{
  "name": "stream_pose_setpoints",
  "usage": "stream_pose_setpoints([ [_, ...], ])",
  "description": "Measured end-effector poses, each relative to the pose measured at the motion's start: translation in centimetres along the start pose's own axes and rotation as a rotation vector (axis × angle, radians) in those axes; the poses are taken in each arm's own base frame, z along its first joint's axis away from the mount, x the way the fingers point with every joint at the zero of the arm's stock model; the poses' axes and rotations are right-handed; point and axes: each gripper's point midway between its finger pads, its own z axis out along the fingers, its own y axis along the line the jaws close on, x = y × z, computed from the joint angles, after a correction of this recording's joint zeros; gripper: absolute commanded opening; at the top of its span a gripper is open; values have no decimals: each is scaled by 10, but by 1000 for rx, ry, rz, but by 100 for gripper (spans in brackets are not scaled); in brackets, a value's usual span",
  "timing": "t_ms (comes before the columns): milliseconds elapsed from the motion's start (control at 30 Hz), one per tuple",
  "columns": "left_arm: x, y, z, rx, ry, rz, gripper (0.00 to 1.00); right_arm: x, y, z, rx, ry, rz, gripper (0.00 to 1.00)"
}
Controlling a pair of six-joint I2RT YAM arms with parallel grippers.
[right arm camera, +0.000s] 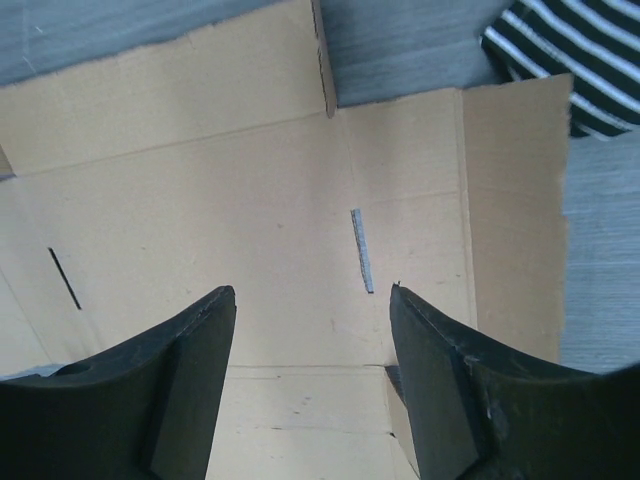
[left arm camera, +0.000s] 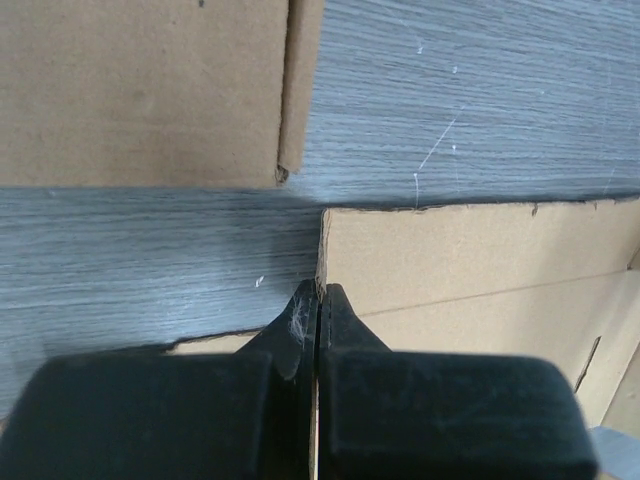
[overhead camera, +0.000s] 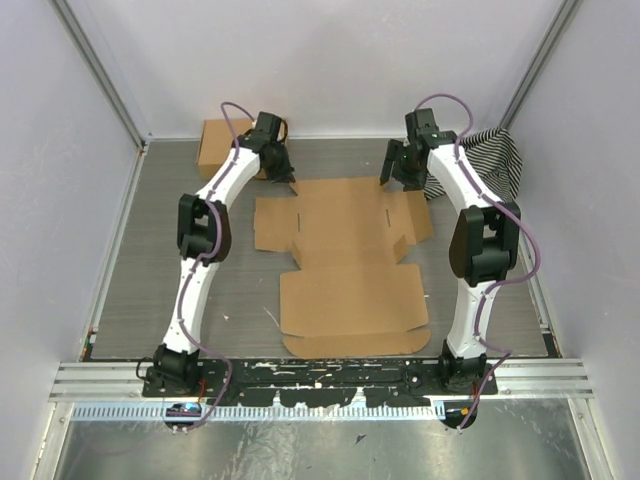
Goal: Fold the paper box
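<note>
The paper box (overhead camera: 345,260) lies as a flat brown die-cut sheet in the middle of the table, with its flaps spread out. My left gripper (overhead camera: 285,178) is at its far left corner. In the left wrist view the gripper (left arm camera: 318,300) is shut on the thin edge of a cardboard flap (left arm camera: 322,250), which stands upright between the fingers; the rest of the sheet (left arm camera: 480,270) lies to the right. My right gripper (overhead camera: 400,178) is open and empty above the sheet's far right part. In the right wrist view it (right arm camera: 312,300) hovers over the panel (right arm camera: 230,180) near a narrow slot (right arm camera: 361,250).
A compact brown cardboard box (overhead camera: 222,145) stands at the far left, close behind my left gripper, and shows in the left wrist view (left arm camera: 140,90). A black-and-white striped cloth (overhead camera: 495,155) lies in the far right corner, also visible in the right wrist view (right arm camera: 580,50). Walls enclose the table (overhead camera: 180,290).
</note>
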Motion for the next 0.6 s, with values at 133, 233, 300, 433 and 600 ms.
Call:
stream_pose_setpoints([
  [133, -9, -8, -29, 35, -68, 54, 0, -24, 2, -17, -21, -52, -6, 68],
  [233, -31, -27, -68, 105, -184, 113, 0, -38, 2, -27, -36, -81, -14, 68],
  [300, -48, -43, -95, 159, -266, 155, 0, -43, 2, -32, -40, -91, -27, 68],
  [433, -79, -81, -139, 285, -404, 260, 0, -43, -4, -37, -30, -84, -43, 68],
  [600, -80, -101, -152, 336, -440, 407, 0, -39, -8, -47, -18, -69, -69, 68],
])
